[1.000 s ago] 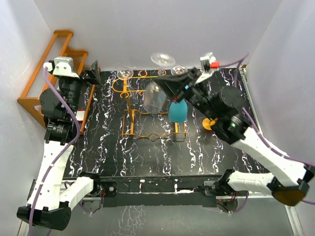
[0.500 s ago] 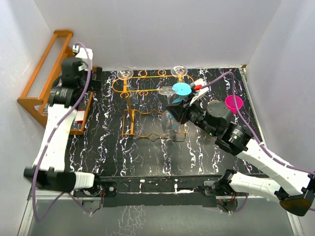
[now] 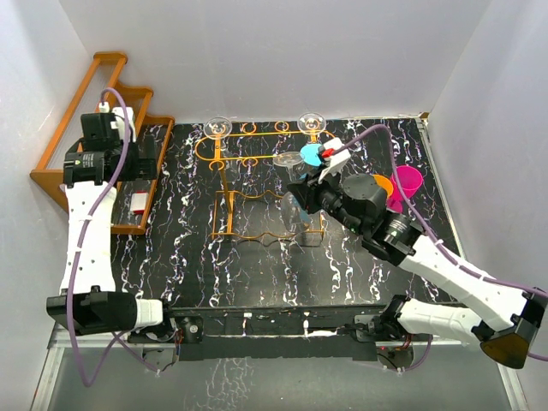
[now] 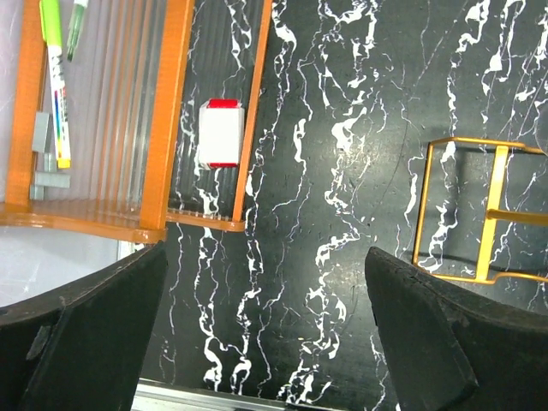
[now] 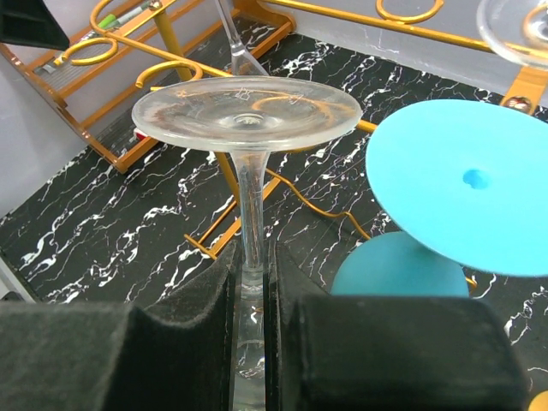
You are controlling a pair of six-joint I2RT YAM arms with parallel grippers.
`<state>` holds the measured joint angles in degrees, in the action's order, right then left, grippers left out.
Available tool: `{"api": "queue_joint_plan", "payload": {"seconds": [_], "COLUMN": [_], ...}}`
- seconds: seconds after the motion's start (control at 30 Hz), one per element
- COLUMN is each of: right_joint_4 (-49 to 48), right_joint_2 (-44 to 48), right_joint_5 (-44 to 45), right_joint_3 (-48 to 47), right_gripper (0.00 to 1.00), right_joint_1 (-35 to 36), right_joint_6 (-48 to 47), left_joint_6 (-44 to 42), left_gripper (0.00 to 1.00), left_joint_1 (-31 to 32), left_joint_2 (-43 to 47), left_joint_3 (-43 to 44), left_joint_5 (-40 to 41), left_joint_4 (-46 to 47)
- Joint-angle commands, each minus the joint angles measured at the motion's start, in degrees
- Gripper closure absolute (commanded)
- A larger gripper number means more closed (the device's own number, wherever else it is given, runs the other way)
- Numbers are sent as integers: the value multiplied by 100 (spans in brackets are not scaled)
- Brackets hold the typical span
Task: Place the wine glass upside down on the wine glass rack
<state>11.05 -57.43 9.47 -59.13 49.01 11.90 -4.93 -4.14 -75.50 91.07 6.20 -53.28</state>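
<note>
My right gripper (image 5: 251, 267) is shut on the stem of a clear wine glass (image 5: 247, 113), held upside down with its round foot on top. In the top view the right gripper (image 3: 303, 190) holds this glass (image 3: 289, 160) over the right part of the orange-gold wire rack (image 3: 224, 184). The rack's loops and rails also show in the right wrist view (image 5: 171, 75). Two clear glasses (image 3: 218, 126) (image 3: 311, 122) hang on its back rail. A teal glass (image 5: 467, 184) is close to the right of the held one. My left gripper (image 4: 265, 342) is open and empty over the dark mat.
A brown wooden stepped rack (image 3: 77, 145) stands at the left, with pens (image 4: 56, 86) and a white and red block (image 4: 221, 133) in it. A pink cup (image 3: 406, 181) and an orange thing (image 3: 383, 181) sit at the right. White walls enclose the table.
My right gripper has lowered the clear glass from high above the rack. My left arm has come down, next to the wooden rack.
</note>
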Motion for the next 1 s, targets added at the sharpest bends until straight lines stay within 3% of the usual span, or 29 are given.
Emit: {"api": "queue_joint_plan", "payload": {"seconds": [0.0, 0.97], "right_joint_4": [-665, -1150], "right_joint_2": [-172, -741], "right_joint_5": [-39, 610], "right_joint_3": [-221, -278], "right_gripper": [92, 92], "right_joint_1": [9, 3], "right_joint_6": [-56, -17], "left_joint_6": [238, 163], "left_gripper": [3, 3], "left_joint_1": [-506, -570], "left_joint_2": [97, -17], "left_joint_3": [-130, -626], "left_joint_5": [-689, -1112], "left_joint_4": [-143, 397]}}
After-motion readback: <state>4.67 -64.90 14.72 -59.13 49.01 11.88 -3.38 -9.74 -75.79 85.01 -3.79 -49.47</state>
